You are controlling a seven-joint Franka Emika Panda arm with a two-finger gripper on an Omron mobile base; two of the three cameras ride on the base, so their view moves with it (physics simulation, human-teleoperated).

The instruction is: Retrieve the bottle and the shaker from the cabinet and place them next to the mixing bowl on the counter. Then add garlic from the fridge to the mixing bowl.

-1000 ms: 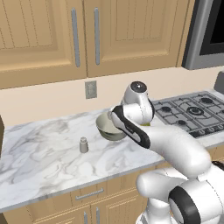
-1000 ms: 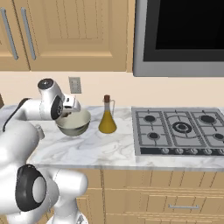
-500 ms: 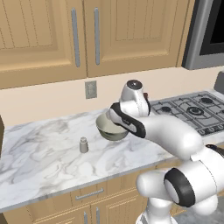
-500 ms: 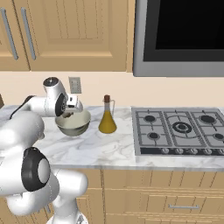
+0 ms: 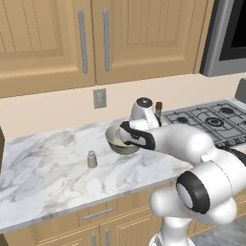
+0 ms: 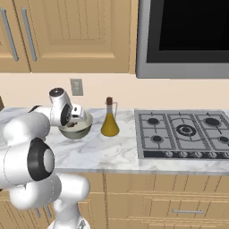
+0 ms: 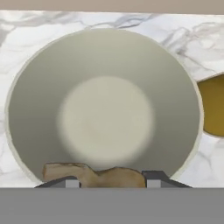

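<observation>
The mixing bowl [image 7: 105,118] lies straight below my gripper [image 7: 108,181], its pale inside bare. The gripper is shut on a tan lump of garlic [image 7: 98,175] held over the bowl's near rim. From the right base, the gripper [image 6: 74,120] hangs just above the bowl [image 6: 78,129], and the bottle [image 6: 109,123] of yellow liquid stands close to the bowl's right. The left base view has the small grey shaker [image 5: 92,159] a short way left of the bowl [image 5: 113,138] on the marble counter [image 5: 43,178].
A gas hob [image 6: 183,132] takes up the counter to the right, under a dark oven front [image 6: 183,36]. Panelled wall cabinets with grey bar handles [image 5: 93,41] hang overhead. A wall socket [image 6: 76,86] sits behind the bowl.
My hand has stayed over the bowl with the garlic in it, while the arm's elbow has swung and settled higher. Bowl, bottle and shaker have not moved.
</observation>
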